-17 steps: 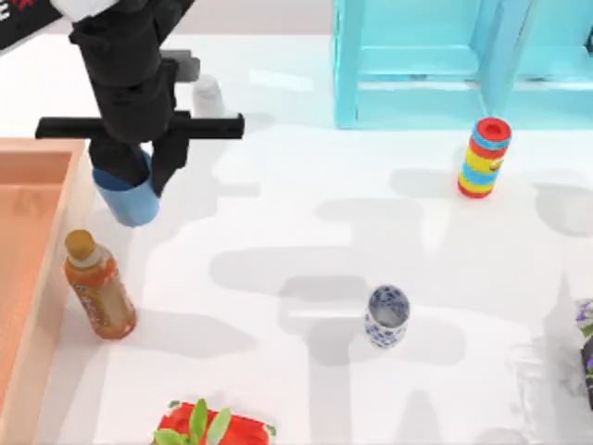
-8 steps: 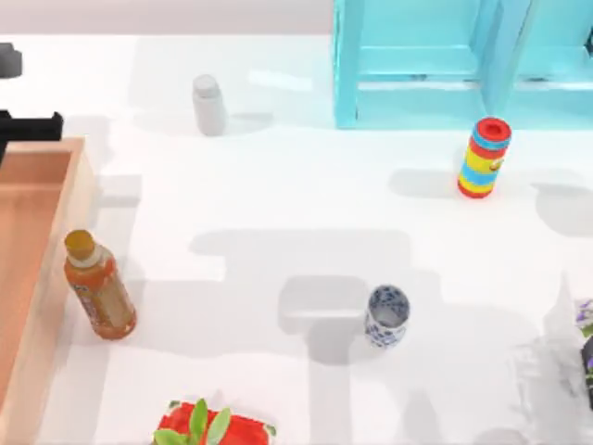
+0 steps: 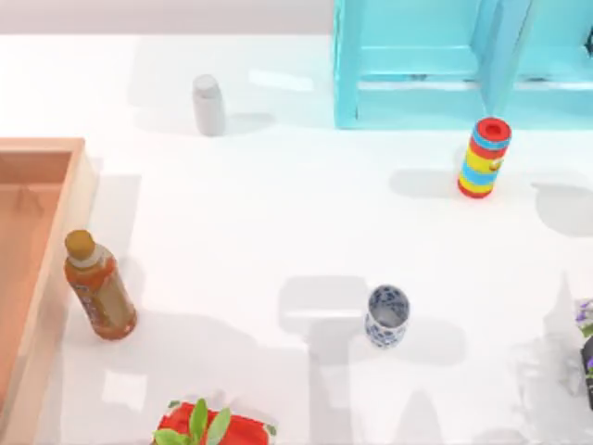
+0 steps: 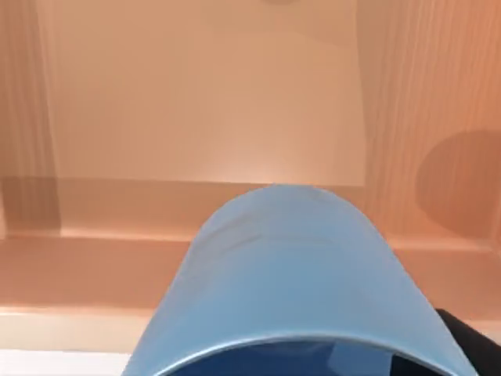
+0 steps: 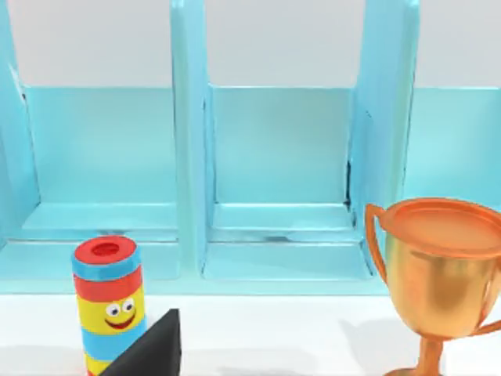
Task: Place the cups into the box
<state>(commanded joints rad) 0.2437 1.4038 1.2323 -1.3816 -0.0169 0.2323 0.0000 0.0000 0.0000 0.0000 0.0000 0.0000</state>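
Over the box (image 4: 203, 110) floor, filling the left wrist view's lower frame, the left claw is carrying the blue cup (image 4: 290, 274) and should be lowering it well inside the walls before letting go.

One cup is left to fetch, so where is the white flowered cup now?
In the top view the white flowered cup stands upright on the table, right of centre toward the near edge, below the striped cylinder.
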